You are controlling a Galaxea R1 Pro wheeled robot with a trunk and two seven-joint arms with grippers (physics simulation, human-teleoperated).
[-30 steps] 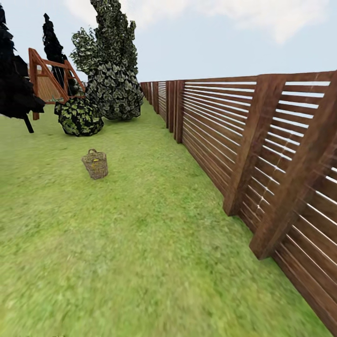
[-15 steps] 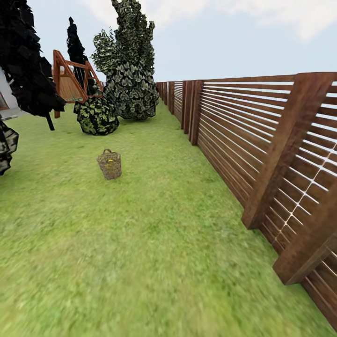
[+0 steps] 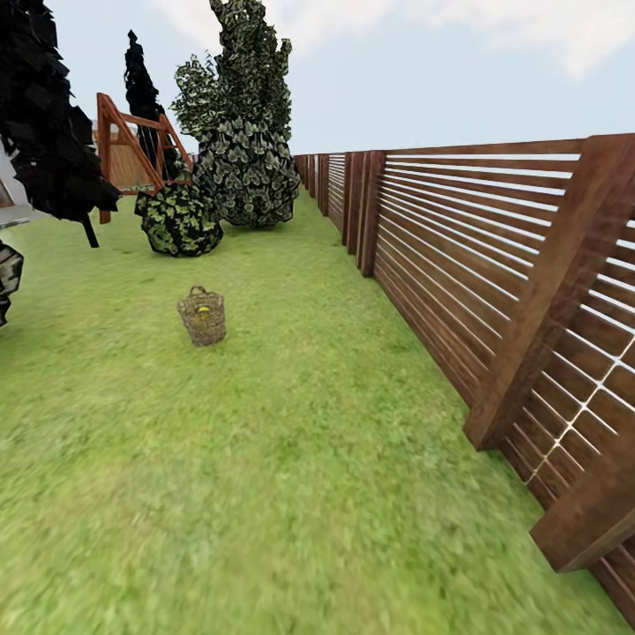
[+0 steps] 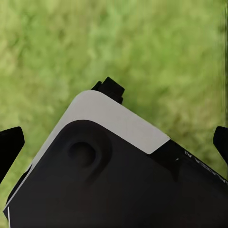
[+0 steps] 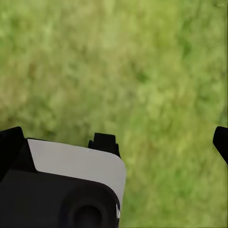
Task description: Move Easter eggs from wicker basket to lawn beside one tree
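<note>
1. The wicker basket [image 3: 202,318] stands upright on the lawn [image 3: 291,459], well ahead of the robot and to the left of the slatted fence [image 3: 494,291]. The main risk, I judge, is driving in too fast or off-line and knocking the basket over, which would scatter what it holds across the grass.
2. A second risk is stopping short, leaving the arms unable to reach inside.
3. Inside the basket a small patch of yellow [image 3: 204,310] shows through the rim, likely one of the Easter eggs; how many lie there is too small to tell.
4. Beyond the basket stand a round bush [image 3: 179,220] and a tall leafy tree [image 3: 242,132]; a dark tree [image 3: 48,115] lies further left of the basket.
5. Both wrist views look down on grass past black finger tips set near the picture edges; the left gripper [image 4: 114,137] and right gripper [image 5: 114,137] appear spread apart, holding nothing.
</note>
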